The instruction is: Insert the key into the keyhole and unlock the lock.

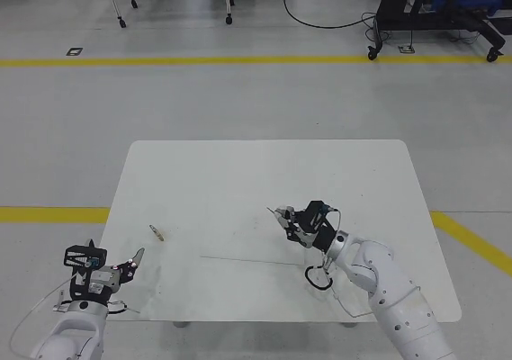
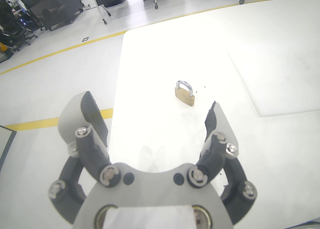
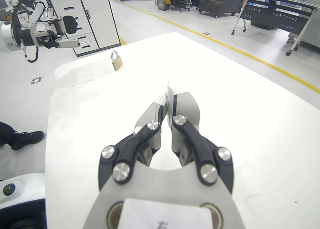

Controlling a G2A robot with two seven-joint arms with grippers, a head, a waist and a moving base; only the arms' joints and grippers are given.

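A small brass padlock (image 2: 185,96) with a silver shackle stands upright on the white table (image 1: 238,180), near its left edge; it also shows as the padlock (image 1: 157,233) from above and the padlock (image 3: 116,61) from the right wrist. My left gripper (image 2: 152,117) is open, off the table's left front corner, a short way from the lock. My right gripper (image 3: 169,101) is over the table's middle right, shut on a thin metal key (image 3: 169,93) whose tip sticks out past the fingertips toward the lock. From above, the right gripper (image 1: 284,217) is well apart from the lock.
A thin dark line (image 1: 247,261) runs across the table's front middle. A large bare stretch of the table lies between the two grippers. Yellow floor tape (image 1: 238,61) and wheeled furniture stand beyond the table.
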